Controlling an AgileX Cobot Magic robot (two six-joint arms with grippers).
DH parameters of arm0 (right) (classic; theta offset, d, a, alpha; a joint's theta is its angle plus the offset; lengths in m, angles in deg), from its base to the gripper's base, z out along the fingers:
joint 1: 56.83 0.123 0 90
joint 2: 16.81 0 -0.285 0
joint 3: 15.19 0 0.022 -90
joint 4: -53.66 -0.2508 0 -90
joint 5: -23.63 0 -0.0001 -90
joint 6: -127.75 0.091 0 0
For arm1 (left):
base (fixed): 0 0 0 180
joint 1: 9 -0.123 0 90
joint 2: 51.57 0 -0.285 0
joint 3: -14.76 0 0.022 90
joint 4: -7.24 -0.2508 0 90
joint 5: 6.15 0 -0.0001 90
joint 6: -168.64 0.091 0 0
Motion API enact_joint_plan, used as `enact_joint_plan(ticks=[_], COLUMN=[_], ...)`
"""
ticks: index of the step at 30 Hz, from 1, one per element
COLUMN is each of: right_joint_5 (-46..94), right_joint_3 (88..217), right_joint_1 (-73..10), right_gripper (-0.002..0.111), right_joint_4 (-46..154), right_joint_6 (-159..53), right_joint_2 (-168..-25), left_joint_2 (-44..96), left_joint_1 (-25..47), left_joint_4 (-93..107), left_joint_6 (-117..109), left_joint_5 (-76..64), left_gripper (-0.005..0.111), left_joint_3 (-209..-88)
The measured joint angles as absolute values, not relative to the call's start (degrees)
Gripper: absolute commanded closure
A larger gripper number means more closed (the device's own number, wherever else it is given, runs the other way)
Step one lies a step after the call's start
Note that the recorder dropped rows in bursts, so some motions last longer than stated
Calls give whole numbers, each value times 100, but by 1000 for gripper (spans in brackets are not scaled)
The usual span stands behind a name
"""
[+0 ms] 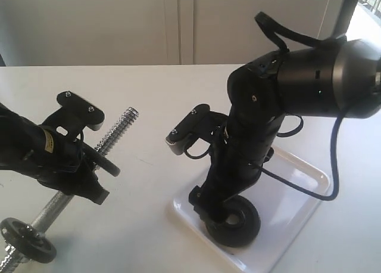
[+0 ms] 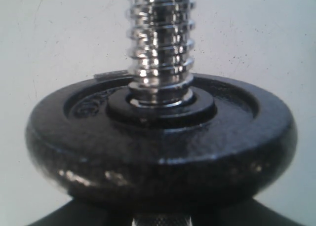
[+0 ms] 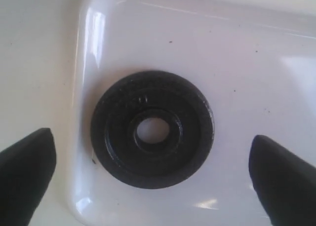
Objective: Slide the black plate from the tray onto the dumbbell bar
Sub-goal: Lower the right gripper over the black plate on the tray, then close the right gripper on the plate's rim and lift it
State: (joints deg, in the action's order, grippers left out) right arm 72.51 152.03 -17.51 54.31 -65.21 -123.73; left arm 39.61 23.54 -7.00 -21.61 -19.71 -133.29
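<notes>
The black plate (image 3: 153,130) lies flat in a corner of the white tray (image 3: 247,53), its central hole showing the tray beneath. My right gripper (image 3: 154,179) hangs just above it, open, one fingertip (image 3: 24,171) on each side and neither touching the plate. The chrome dumbbell bar (image 1: 116,130) is held tilted above the table, threaded end up. My left gripper (image 1: 80,180) is shut on the bar's middle. One black disc (image 2: 163,147) sits on the bar right beside the jaws. Another disc (image 1: 27,240) sits at the low end.
The tray (image 1: 297,192) lies on a white table (image 1: 149,94) at the right, the plate in its front corner (image 1: 241,220). The right arm's black cable (image 1: 333,166) loops over the tray. A pale wall stands behind the table.
</notes>
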Motion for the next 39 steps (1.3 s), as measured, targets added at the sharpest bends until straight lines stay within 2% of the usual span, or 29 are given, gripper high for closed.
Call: enact_joint_plan(ticks=[13, 39], right_joint_5=[7139, 7302], right_joint_3=[15215, 15317], right_joint_1=[-1751, -1733], right_gripper=[3, 4], right_joint_4=[5480, 6562], right_joint_6=[-6404, -5444], right_joint_2=[-13267, -13501], left_joint_2=[3961, 3961], left_joint_1=[2354, 2354], left_joint_4=[-700, -700], left_joint_6=[-2161, -2161], left_joint_5=[-1971, -1958], left_gripper=[107, 107], left_joint_3=[-13329, -13329])
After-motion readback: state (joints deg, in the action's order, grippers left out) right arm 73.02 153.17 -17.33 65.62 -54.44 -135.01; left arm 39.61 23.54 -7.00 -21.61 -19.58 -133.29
